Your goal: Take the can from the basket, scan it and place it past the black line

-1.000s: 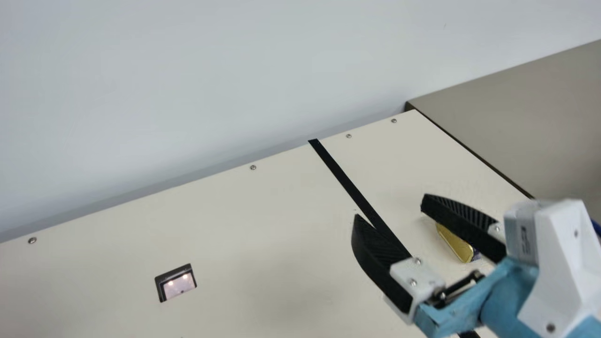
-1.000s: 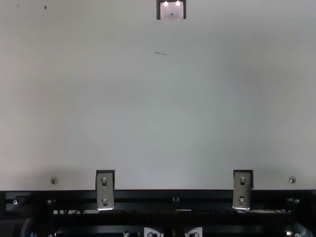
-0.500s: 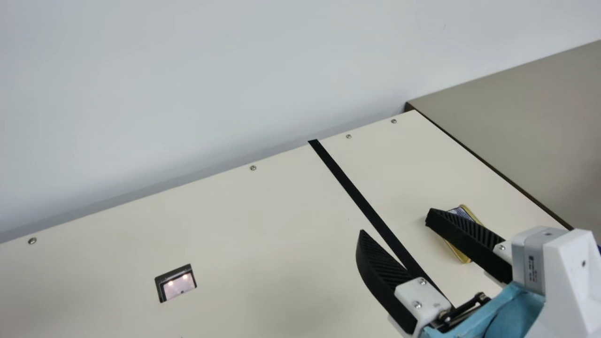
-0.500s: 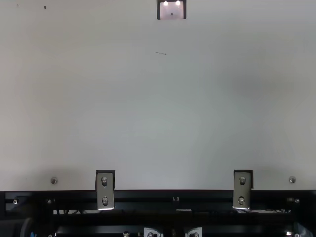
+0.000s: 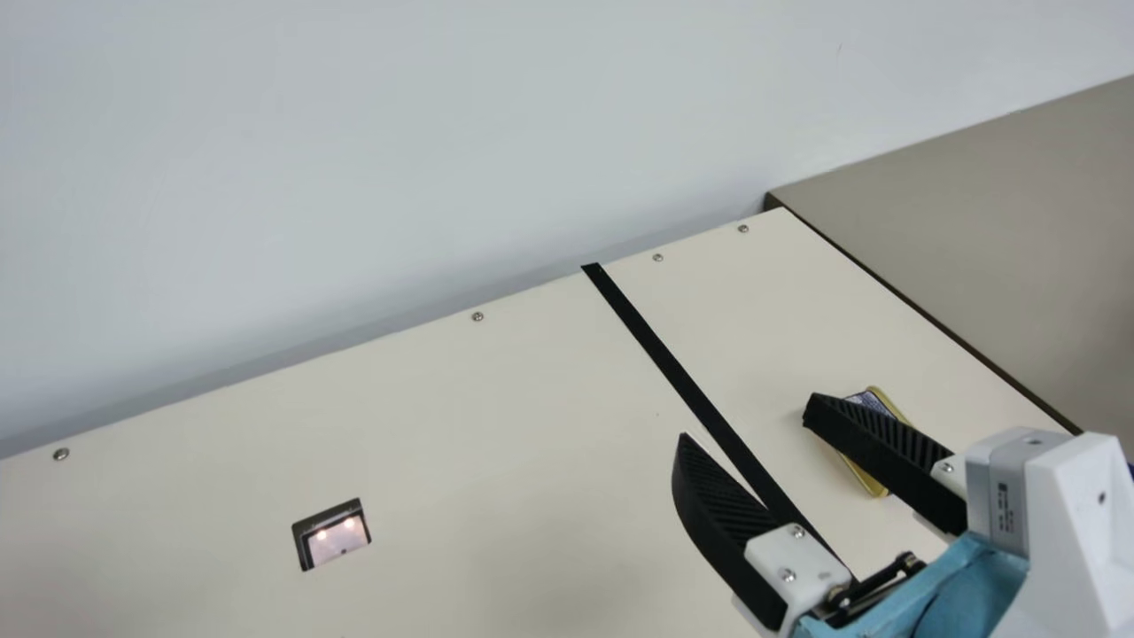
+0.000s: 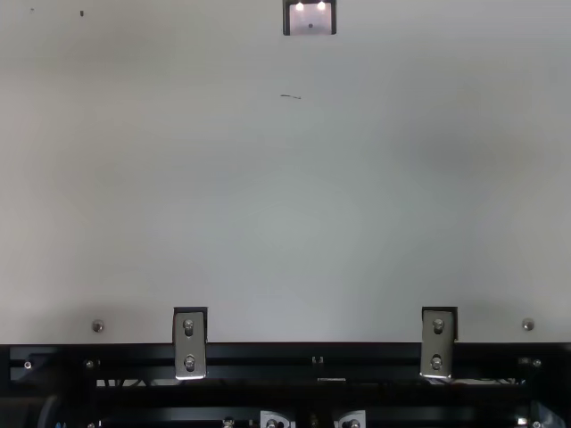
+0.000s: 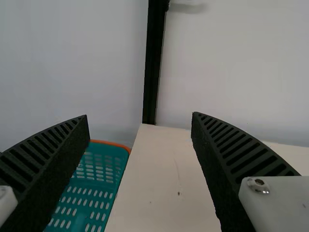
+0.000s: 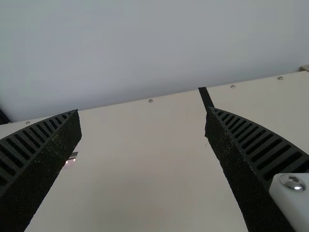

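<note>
Nearest me, my right gripper (image 5: 746,417) hangs at four o'clock in the main view, fingers spread; the left gripper's (image 7: 140,115) stand apart too. Behind one right finger, around four, the can (image 5: 866,478) lies past the black line (image 5: 673,368). At twelve, the wall (image 5: 567,115).

Two metal brackets (image 6: 189,343) overlap the table's (image 6: 303,205) edge.

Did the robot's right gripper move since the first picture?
Yes. In the main view, the right gripper moved down and slightly right, judged against the black line.
</note>
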`<state>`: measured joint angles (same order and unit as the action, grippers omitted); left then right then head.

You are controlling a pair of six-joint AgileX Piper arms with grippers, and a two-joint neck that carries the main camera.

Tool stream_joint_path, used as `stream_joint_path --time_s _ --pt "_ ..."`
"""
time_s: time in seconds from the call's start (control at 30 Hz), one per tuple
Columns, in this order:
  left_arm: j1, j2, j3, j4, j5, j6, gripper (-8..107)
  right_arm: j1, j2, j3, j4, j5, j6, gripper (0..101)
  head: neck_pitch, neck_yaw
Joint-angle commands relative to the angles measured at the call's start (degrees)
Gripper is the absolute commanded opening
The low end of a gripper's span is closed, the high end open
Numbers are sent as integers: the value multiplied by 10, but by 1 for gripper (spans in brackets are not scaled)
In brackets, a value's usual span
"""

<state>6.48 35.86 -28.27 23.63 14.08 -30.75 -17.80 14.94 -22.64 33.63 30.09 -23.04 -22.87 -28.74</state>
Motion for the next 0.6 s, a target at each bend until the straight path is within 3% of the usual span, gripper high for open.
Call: stream_joint_path --time_s 0.0,0.17,0.2,0.57 --pt "9 -27 36 -12 5 8 90 0 0 0 0 0 0 101 -21 -9" --pt "28 -74 88 -19 11 27 90 0 0 0 0 0 0 101 -21 -9" --pt "26 -60 70 -20 12 24 90 0 0 0 0 0 0 101 -21 -9" --pt "28 -74 88 -20 13 27 90 0 0 0 0 0 0 101 -21 -9"
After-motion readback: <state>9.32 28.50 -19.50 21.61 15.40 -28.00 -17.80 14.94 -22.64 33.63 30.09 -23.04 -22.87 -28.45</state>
